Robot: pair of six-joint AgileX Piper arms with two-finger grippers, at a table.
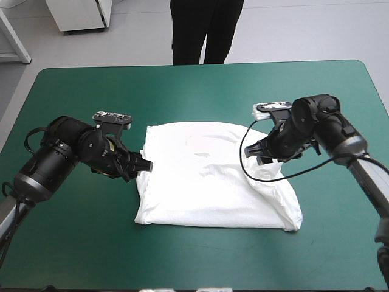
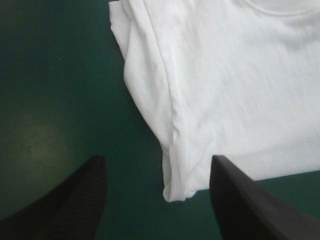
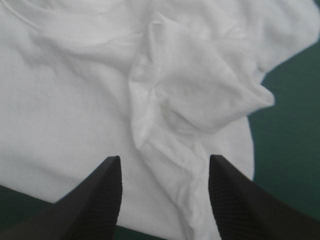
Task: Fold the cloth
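Note:
The white T-shirt (image 1: 209, 176) lies on the teal-green cover as a roughly square folded bundle in the middle of the table. My left gripper (image 1: 144, 164) hovers above the shirt's left edge. In the left wrist view it is open (image 2: 157, 187), and a folded edge of the T-shirt (image 2: 210, 100) lies well below its fingers. My right gripper (image 1: 267, 152) hovers over the shirt's right side. The right wrist view shows it open (image 3: 164, 185) above a bunched sleeve fold (image 3: 200, 95) of the T-shirt (image 3: 65, 115).
The teal-green table cover (image 1: 200, 91) stretches bare beyond the shirt toward the far edge, and more of it shows in front (image 1: 200, 261). A black cable loop (image 1: 255, 164) hangs from my right arm above the shirt's right part.

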